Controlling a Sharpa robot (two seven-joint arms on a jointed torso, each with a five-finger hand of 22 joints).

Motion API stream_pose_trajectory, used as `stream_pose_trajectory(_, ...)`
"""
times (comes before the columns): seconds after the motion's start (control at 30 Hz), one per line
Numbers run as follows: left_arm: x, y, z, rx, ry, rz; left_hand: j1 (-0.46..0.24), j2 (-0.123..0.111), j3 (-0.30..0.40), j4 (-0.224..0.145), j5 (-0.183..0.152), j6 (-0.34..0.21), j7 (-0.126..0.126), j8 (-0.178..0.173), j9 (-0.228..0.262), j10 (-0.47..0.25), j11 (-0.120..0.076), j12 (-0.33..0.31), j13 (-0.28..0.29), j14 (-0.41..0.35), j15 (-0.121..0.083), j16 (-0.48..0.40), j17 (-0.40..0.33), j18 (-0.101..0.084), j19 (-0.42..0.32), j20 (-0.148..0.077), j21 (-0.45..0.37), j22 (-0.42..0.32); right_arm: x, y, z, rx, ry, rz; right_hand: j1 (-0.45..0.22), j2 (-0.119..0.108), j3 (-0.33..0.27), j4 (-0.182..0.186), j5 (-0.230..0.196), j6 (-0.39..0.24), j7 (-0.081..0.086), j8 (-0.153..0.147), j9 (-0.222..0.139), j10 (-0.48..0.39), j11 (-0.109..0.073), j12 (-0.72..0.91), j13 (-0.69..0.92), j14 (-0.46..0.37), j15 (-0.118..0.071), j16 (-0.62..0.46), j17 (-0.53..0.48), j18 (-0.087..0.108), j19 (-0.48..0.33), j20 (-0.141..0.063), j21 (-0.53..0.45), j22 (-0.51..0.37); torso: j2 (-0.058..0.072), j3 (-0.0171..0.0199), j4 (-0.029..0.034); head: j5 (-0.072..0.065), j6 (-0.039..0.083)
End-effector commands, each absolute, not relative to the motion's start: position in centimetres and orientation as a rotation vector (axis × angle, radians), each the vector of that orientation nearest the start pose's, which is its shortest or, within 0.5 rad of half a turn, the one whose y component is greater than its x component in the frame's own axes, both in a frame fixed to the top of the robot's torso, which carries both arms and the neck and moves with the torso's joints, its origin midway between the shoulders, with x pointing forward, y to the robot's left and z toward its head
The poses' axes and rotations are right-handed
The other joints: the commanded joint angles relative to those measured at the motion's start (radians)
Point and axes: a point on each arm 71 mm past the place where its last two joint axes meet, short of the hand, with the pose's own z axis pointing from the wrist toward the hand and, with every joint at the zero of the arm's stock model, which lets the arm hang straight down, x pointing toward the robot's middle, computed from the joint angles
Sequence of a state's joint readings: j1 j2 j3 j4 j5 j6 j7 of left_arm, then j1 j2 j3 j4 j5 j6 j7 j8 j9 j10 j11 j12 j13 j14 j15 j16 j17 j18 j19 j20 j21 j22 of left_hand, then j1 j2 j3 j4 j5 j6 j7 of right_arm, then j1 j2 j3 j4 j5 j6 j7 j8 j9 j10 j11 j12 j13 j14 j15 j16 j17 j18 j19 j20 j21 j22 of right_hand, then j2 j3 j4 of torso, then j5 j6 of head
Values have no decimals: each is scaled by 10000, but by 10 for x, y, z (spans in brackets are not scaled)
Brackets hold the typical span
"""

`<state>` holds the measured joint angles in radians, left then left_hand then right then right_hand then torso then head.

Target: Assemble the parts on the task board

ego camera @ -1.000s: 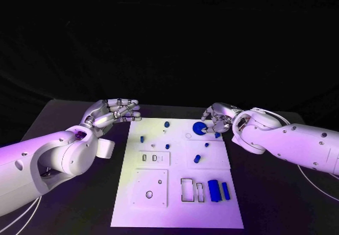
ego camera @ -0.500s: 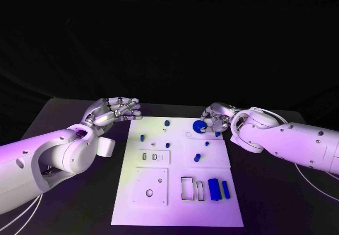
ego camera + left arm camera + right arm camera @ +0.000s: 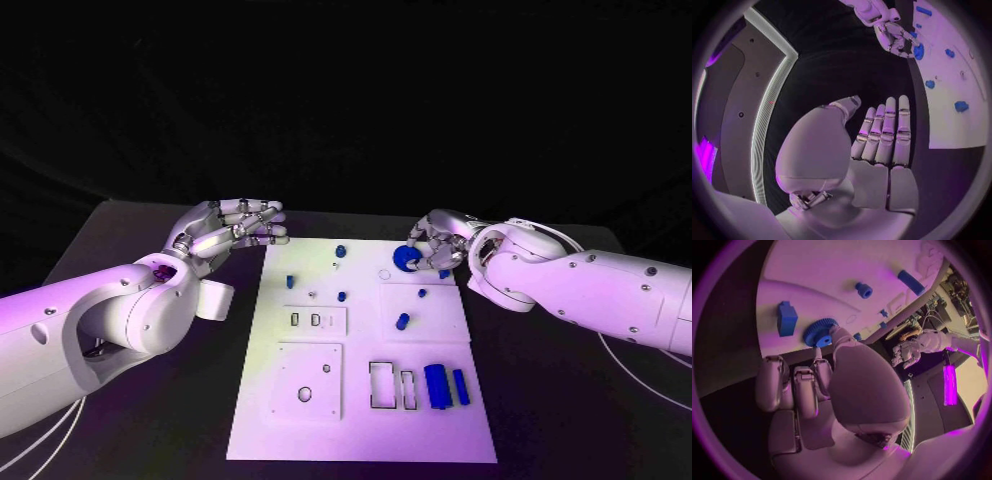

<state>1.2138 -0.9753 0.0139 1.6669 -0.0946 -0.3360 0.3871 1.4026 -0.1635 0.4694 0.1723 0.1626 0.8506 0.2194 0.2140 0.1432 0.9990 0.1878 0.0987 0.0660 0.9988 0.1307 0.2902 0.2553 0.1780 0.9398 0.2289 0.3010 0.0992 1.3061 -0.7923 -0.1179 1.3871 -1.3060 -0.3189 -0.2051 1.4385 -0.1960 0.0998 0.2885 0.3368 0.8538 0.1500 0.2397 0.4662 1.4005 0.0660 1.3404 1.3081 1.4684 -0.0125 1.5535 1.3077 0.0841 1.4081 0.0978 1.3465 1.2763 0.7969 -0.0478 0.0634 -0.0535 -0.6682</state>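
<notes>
Seen from the head camera, the right hand (image 3: 436, 243) pinches a blue gear (image 3: 408, 259) at the far right corner of the white task board (image 3: 361, 420) on the black bench (image 3: 130, 225), while the left hand (image 3: 231, 230) hovers empty beside the board's far left corner, fingers loosely curled. From the left wrist, that hand's fingers (image 3: 887, 132) lie straight and together, holding nothing. The right wrist camera shows the toothed gear (image 3: 819, 332) at the fingertips; it looks small, rigid and light, probably best held by its rim.

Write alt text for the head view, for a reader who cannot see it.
The robot's right hand holds a blue gear at the far right of the white task board on a black table. Its left hand hovers off the board's far left corner, holding nothing. Small blue parts dot the board, with two blue blocks near its front right.
</notes>
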Motion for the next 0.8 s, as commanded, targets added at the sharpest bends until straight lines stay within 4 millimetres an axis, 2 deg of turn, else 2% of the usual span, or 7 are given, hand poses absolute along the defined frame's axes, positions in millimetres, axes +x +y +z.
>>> stream_pose_trajectory(0.03,470,229,-137,-9764,13754,-15778,51,28,39,-15,-22,-73,381,-36,-10,40,58,-69,9,11,60,-34,13,43,15,57,-31,-17,523,-225,-175,319,17307,4873,3,89,57,1,52,102,2,50,-14,107,-5,93,432,936,66,48,2212,-166,78,14,75,22,11,4,-4,5,-5)
stream_pose_trajectory(0.27,470,229,-138,-9773,13772,-15772,51,28,39,-15,-22,-73,381,-36,-10,40,58,-69,9,11,60,-34,13,43,15,57,-31,-17,523,-222,-175,-30,17209,4697,98,168,254,-29,80,212,-14,93,-17,227,-21,297,628,942,55,59,2244,-180,110,6,129,107,15,0,2,0,-15)
stream_pose_trajectory(0.33,470,229,-138,-9774,13776,-15771,57,30,50,-27,-20,-73,381,-38,-10,42,57,-77,9,9,60,-42,19,43,14,57,-32,-20,523,-221,-175,-128,17193,4653,168,186,511,-21,-210,327,-31,102,-44,305,-38,429,758,946,41,67,2266,-185,120,-6,152,152,15,-3,3,6,-30)
stream_pose_trajectory(0.4,470,229,-138,-9777,13781,-15769,57,30,50,-27,-20,-73,381,-38,-10,42,57,-77,9,9,60,-42,19,43,14,57,-32,-20,522,-221,-175,-230,17170,4608,196,190,673,-21,-217,424,-49,107,-61,334,-55,475,805,947,30,69,2274,-187,125,-14,162,174,16,0,4,14,-38)
stream_pose_trajectory(0.57,470,230,-138,-9786,13792,-15758,57,30,50,-27,-20,-73,381,-38,-10,42,57,-77,9,9,60,-42,19,43,14,57,-32,-20,522,-221,-175,-399,17128,4522,278,79,1209,-42,-137,700,-117,101,-123,430,-115,622,957,950,-23,75,2290,-202,154,-59,212,270,7,12,1,11,-48)
stream_pose_trajectory(0.8,470,230,-138,-9792,13802,-15754,57,30,50,-27,-20,-73,381,-38,-10,42,57,-77,9,9,60,-42,19,43,14,57,-32,-20,521,-221,-174,-366,16919,4539,247,36,1455,-36,-115,793,-131,88,-150,437,-127,636,975,951,-33,76,2295,-211,170,-71,239,320,12,12,-7,-1,-30)
